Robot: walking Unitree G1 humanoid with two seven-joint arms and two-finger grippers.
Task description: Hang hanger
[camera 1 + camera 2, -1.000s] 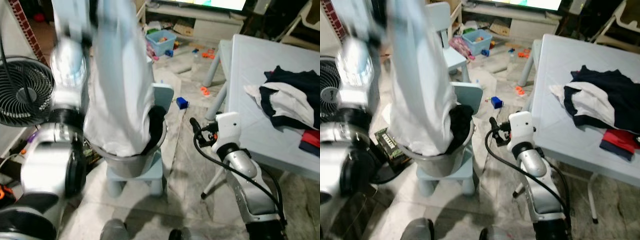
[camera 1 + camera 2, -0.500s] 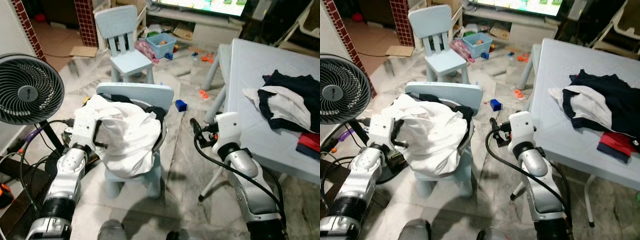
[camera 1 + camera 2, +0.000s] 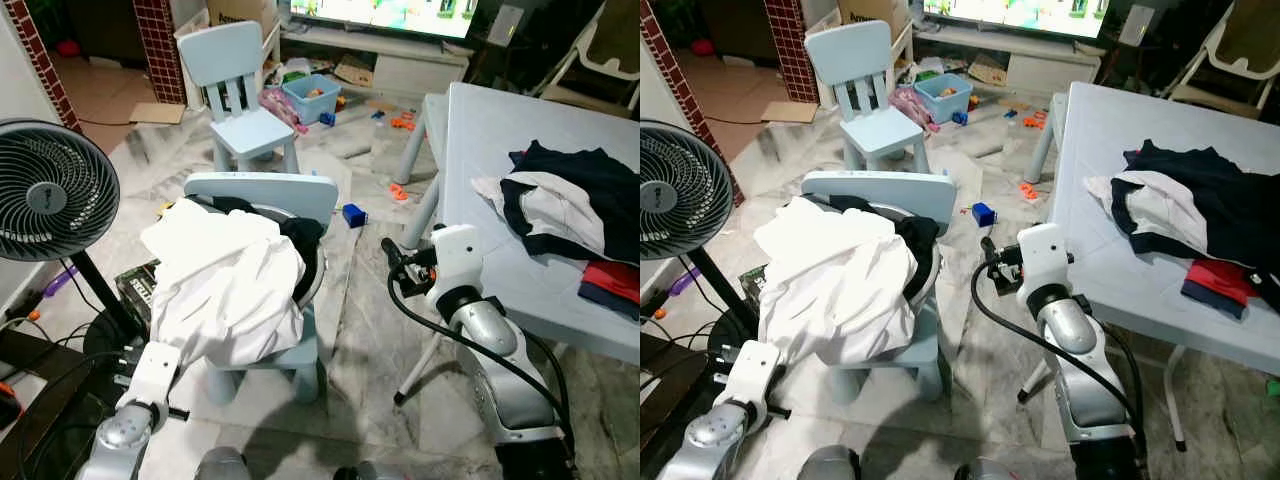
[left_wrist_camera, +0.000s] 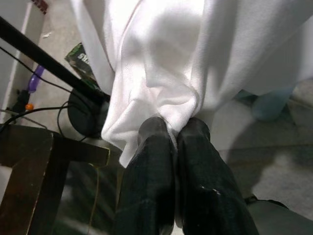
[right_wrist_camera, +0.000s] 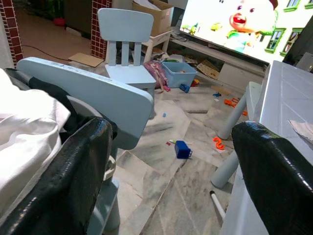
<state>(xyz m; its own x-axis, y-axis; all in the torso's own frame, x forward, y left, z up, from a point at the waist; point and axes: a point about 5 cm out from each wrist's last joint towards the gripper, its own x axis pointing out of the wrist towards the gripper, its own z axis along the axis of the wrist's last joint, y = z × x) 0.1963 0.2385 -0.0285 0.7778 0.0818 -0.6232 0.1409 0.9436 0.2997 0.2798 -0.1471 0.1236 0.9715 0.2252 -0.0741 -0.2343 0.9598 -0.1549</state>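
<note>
Left gripper [image 4: 173, 132]: fingers clenched together on a lower fold of the white garment [image 3: 225, 285]; the cloth bunches right at the fingertips. No hanger can be made out. Garment is heaped over a dark item on the small light-blue chair [image 3: 265, 195], draping down its front. Left arm low, beside the chair, near the black fan [image 3: 50, 190]. Right gripper [image 5: 171, 161]: fingers spread wide, holding nothing, beside the light-blue table [image 3: 1110, 270], which carries dark clothes [image 3: 1200, 205].
</note>
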